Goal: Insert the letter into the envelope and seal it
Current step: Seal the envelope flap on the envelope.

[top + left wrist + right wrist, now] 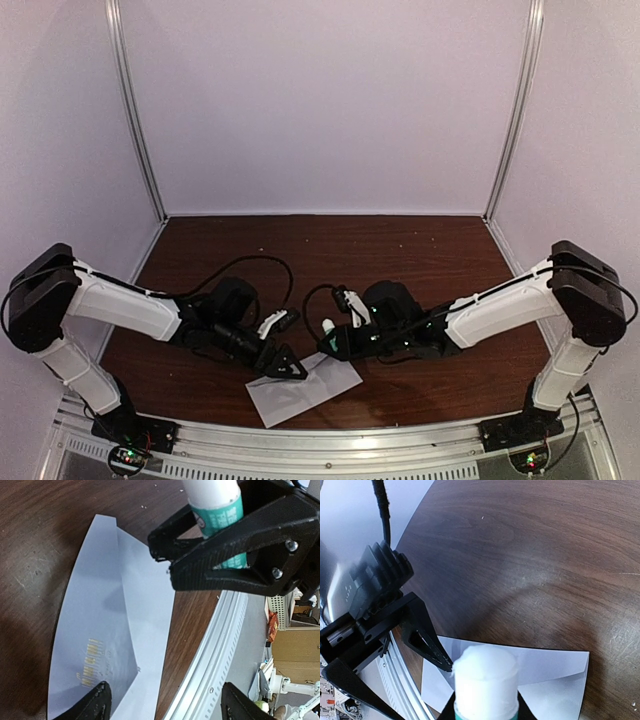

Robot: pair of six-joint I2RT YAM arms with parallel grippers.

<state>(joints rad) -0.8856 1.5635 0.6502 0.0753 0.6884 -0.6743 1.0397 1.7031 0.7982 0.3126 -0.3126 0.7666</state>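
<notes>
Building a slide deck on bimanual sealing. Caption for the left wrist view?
Right gripper grips a glue stick close to the envelope at the table edge; left gripper open.

The counter (400,250) is dark brown wood grain with a low sheen, finely scratched and specked. The envelope (100,630) is smooth, matt, pale paper. The glue stick (212,495) is glossy white plastic with a teal label. The right gripper (330,342) has matt black plastic jaws fixed with bright metal screws (291,545). The rail (210,655) is perforated, satin-finished pale metal.
</notes>
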